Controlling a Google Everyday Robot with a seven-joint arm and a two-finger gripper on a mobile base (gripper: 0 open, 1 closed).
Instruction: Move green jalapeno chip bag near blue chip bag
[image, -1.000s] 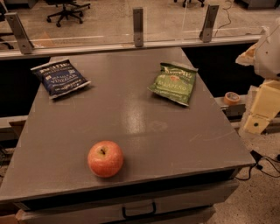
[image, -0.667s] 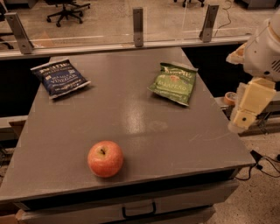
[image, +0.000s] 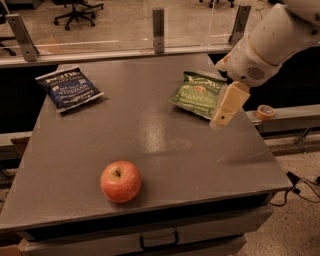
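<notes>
Camera view: green jalapeno chip bag (image: 197, 94) lies flat on grey counter (image: 165, 145). Pincer (image: 219, 121) hangs at green bag's right edge, pointing down, on white arm (image: 272, 42). Pincer is open. Blue chip bag (image: 69, 89) well left of green bag. Apple (image: 120, 181) front-left of green bag, well apart.

Place: a robot lab in an office-like hall.
Background: rolling chairs (image: 75, 10) on a bare floor, behind a glass screen (image: 100, 25) on metal posts (image: 158, 27).
Bench: grey table (image: 210, 165) with a drawer (image: 159, 241).
Ledge: tape roll (image: 265, 111).
Floor, right: loose cables (image: 302, 186).
Robot: white arm (image: 272, 42); its gripper (image: 222, 116) hangs over the table's right side.
</notes>
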